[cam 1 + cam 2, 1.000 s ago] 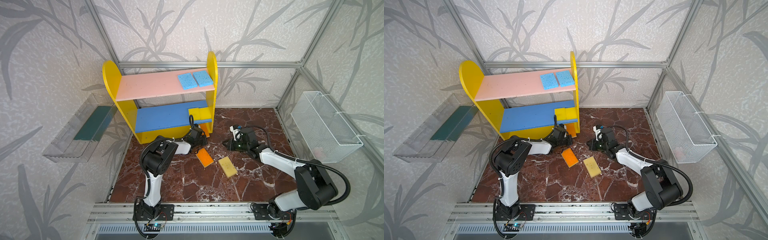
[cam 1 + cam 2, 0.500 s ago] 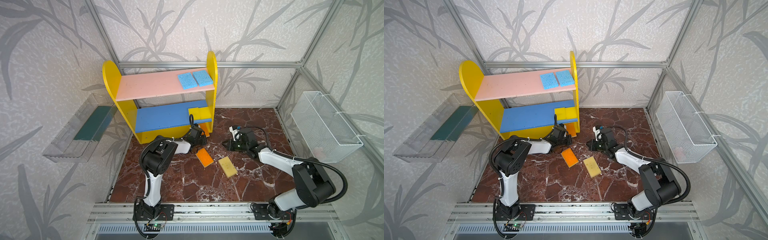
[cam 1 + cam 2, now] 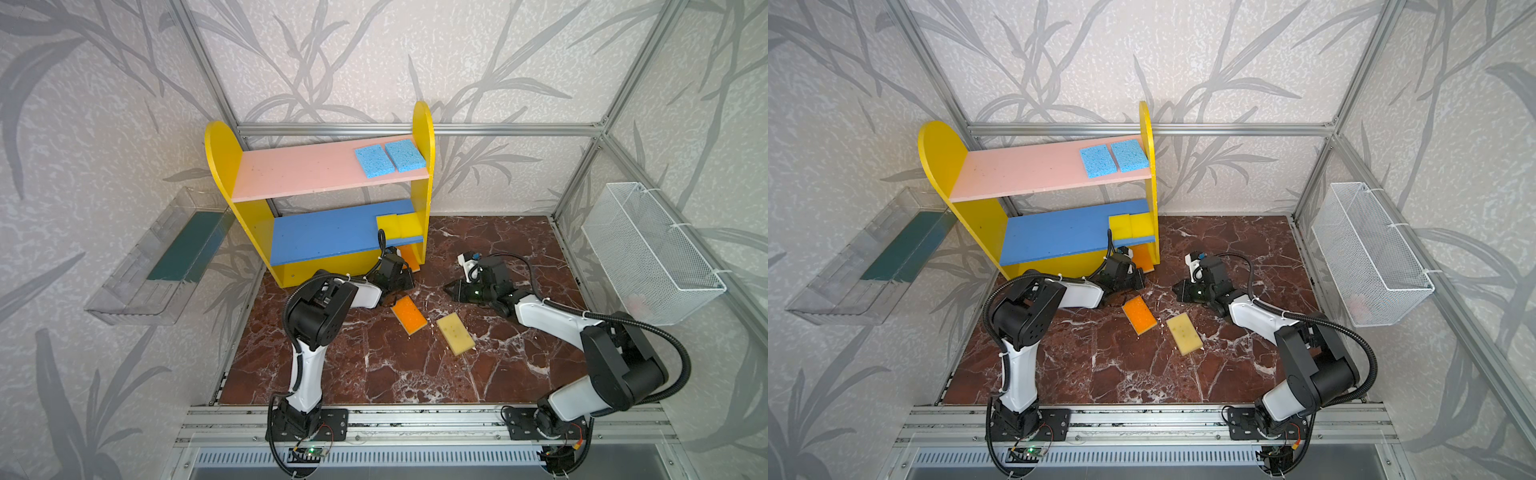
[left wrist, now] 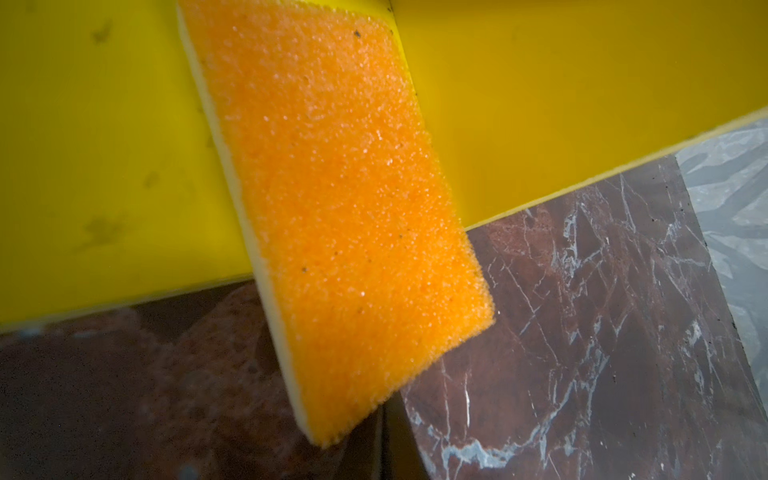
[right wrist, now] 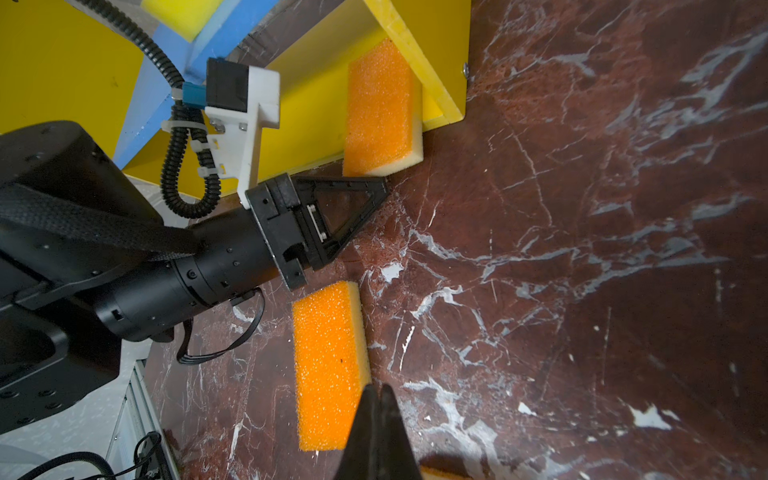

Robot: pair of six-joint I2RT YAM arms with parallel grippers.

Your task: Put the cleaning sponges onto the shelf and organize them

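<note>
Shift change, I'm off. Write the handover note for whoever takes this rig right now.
Left gripper: shut, empty, tip beside the base orange sponge.
Right gripper: shut, empty, low over the floor near the loose orange sponge.
Done: two blue sponges on the pink board; two yellow sponges on the blue board, all at the right end. The base orange sponge lies on the yellow base but juts past its front edge.
Left: push that one in; shelve the loose orange sponge and the pale speckled sponge, both on the floor.
</note>
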